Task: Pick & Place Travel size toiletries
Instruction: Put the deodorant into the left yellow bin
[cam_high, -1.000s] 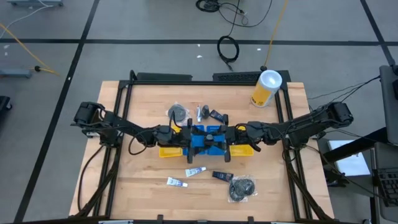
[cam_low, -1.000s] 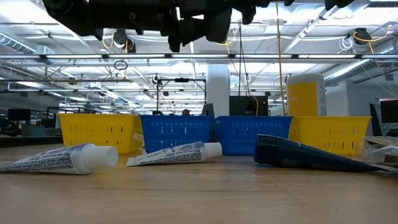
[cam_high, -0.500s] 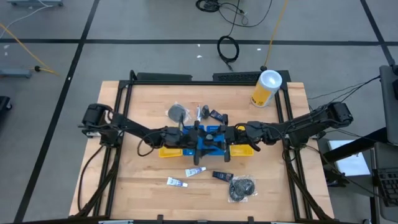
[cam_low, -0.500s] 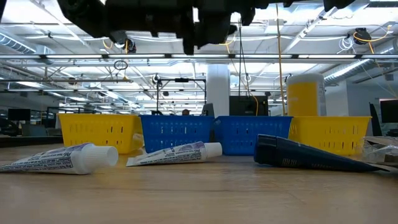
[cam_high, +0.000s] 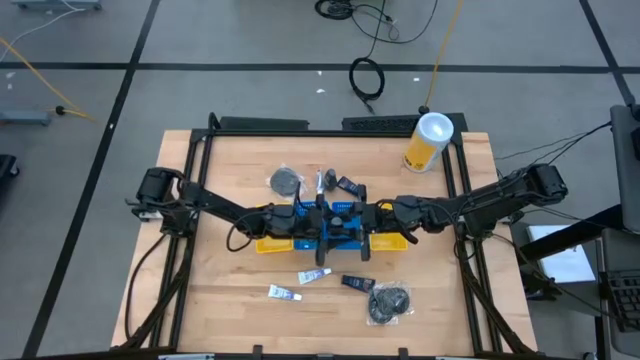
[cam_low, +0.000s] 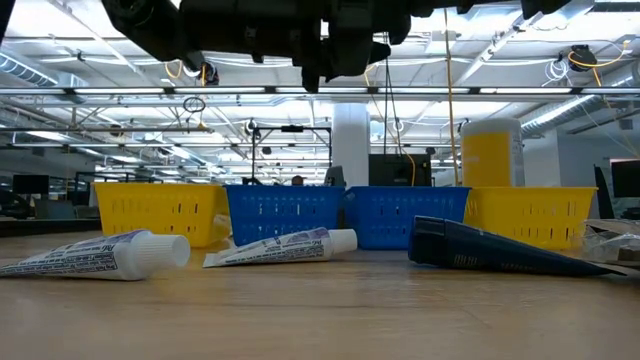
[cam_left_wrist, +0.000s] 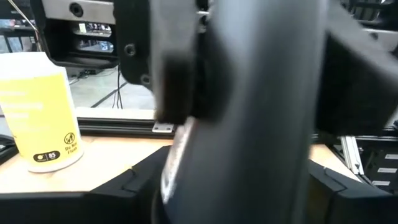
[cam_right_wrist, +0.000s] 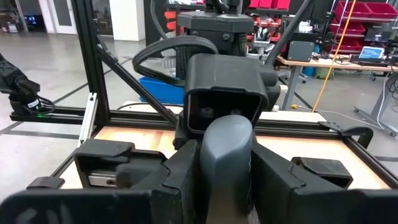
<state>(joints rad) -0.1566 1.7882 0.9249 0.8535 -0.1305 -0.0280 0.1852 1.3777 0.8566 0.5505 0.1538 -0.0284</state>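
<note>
The left gripper (cam_high: 318, 222) hangs above the blue bins (cam_high: 336, 224) at the middle of the table (cam_high: 230, 290), and the right gripper (cam_high: 362, 222) faces it from the other side, just beside it over the same bins. Both wrist views are filled by dark arm parts, but the left pair of fingers is partly spread and the right pair is pinching something.

Below both grippers sits the row of bins: a yellow bin (cam_low: 160, 212) on each end, two blue ones between. In front of the grippers, on the near side of the bins, lie a white tube (cam_high: 315, 275), a second white tube (cam_high: 283, 293) farther out, a dark packet (cam_high: 357, 284) and a grey-black bundle (cam_high: 390, 303) near it. Behind the grippers, just past the bins, lie another grey-black bundle (cam_high: 286, 181), a small white tube (cam_high: 320, 182) and a dark bottle (cam_high: 347, 186). The yellow canister (cam_high: 429, 142) stands well apart, behind the right gripper near the table's far corner
</note>
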